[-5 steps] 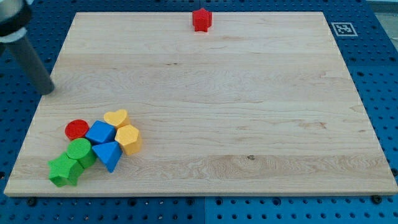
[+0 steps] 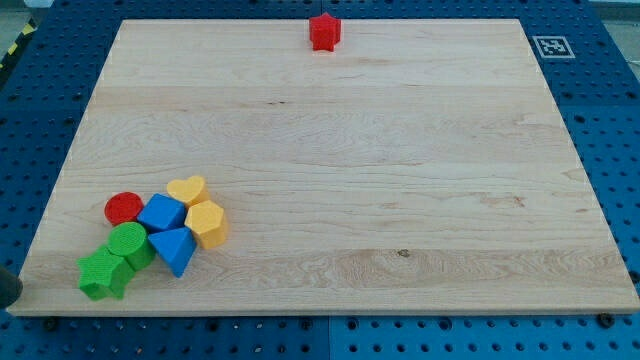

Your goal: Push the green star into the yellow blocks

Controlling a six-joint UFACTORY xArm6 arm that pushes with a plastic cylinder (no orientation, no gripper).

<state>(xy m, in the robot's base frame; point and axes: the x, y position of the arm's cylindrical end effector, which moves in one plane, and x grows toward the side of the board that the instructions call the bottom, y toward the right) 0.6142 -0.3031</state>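
The green star lies at the view's bottom left, at the low end of a tight cluster. It touches a green cylinder. The yellow heart and the yellow hexagon sit at the cluster's right side, up and right of the star. A blue cube and a blue triangle lie between the star and the yellow blocks. My tip shows only as a dark shape at the view's left edge, off the board, left of the green star.
A red cylinder sits at the cluster's upper left. A red star lies at the board's top edge. A printed marker is at the top right corner. The wooden board rests on a blue perforated table.
The rod has moved from beside the board's upper left edge down to the bottom left edge of the view. No block has moved.
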